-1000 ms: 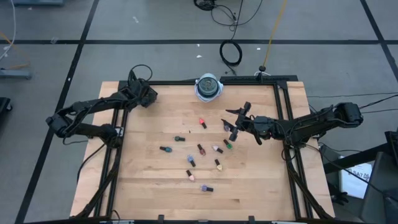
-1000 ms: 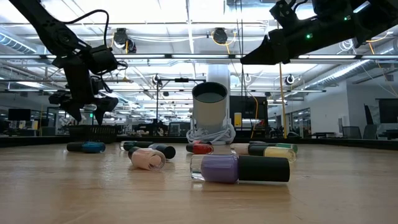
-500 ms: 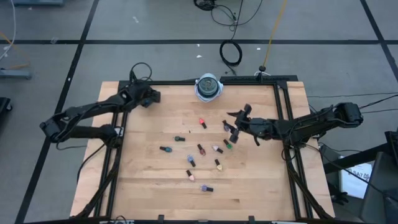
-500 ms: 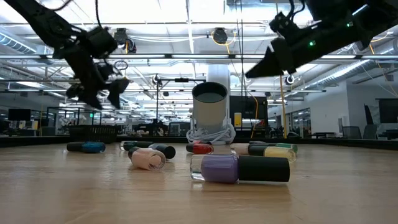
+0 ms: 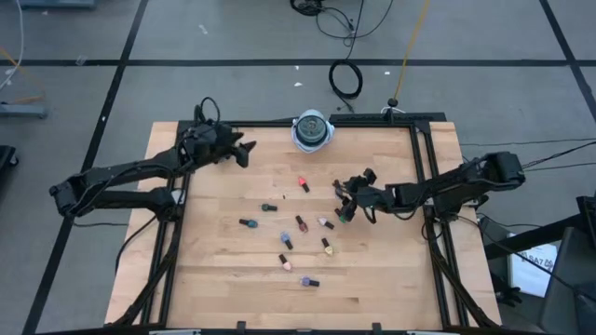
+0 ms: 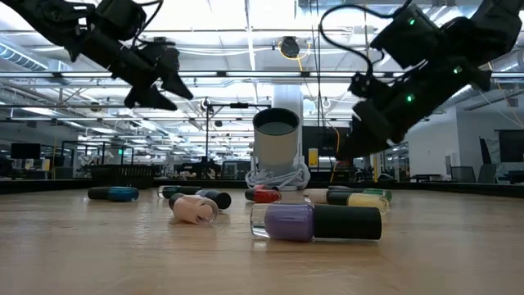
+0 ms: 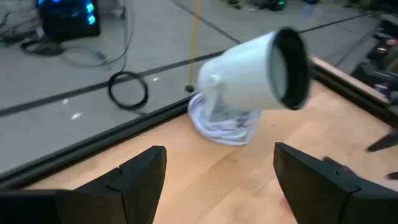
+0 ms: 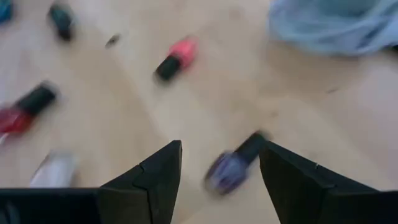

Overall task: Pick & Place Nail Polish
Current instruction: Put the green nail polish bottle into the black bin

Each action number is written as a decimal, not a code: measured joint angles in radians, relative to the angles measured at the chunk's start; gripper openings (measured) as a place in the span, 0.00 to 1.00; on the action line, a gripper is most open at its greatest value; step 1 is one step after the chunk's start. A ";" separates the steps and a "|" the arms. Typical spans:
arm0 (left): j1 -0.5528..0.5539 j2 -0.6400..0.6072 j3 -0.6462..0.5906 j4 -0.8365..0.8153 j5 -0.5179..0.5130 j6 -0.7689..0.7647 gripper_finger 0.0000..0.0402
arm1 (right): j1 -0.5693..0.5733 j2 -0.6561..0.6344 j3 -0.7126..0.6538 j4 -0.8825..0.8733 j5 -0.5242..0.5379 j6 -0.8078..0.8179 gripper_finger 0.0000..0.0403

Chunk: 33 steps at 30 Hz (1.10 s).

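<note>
Wooden table (image 5: pixel 214 279) mostly bare; left claw (image 5: pixel 244 149) spread empty near its rim; right claw (image 5: pixel 346 191) spread over seemingly purple bottle (image 8: pixel 233 165).

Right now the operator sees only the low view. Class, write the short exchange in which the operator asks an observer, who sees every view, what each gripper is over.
Operator: What is under the right gripper?
Observer: The right gripper hangs open over a purple bottle, which shows between its fingers in the right wrist view.
Operator: And the left one?
Observer: The left gripper is open and empty. It is over bare wood with no bottle below it.
Operator: Where does it point?
Observer: Toward the white cup, seen straight ahead in the left wrist view.
</note>
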 joint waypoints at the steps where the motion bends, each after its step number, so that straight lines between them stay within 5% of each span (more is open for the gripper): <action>1: -0.010 0.000 0.000 0.007 -0.001 0.007 0.71 | 0.003 0.009 -0.001 0.018 -0.046 -0.002 0.50; 6: -0.036 0.000 0.000 0.008 -0.001 0.025 0.71 | 0.024 0.031 0.001 0.061 -0.238 0.056 0.50; 11: -0.037 0.000 0.000 0.004 -0.005 0.022 0.71 | 0.076 0.035 0.002 0.000 -0.309 0.094 0.50; 22: -0.037 0.001 0.000 0.009 -0.010 0.023 0.71 | 0.174 0.035 0.001 -0.086 -0.131 0.076 0.50; 33: -0.037 0.001 0.000 0.008 -0.010 0.016 0.70 | 0.175 0.035 0.001 -0.088 -0.129 0.093 0.50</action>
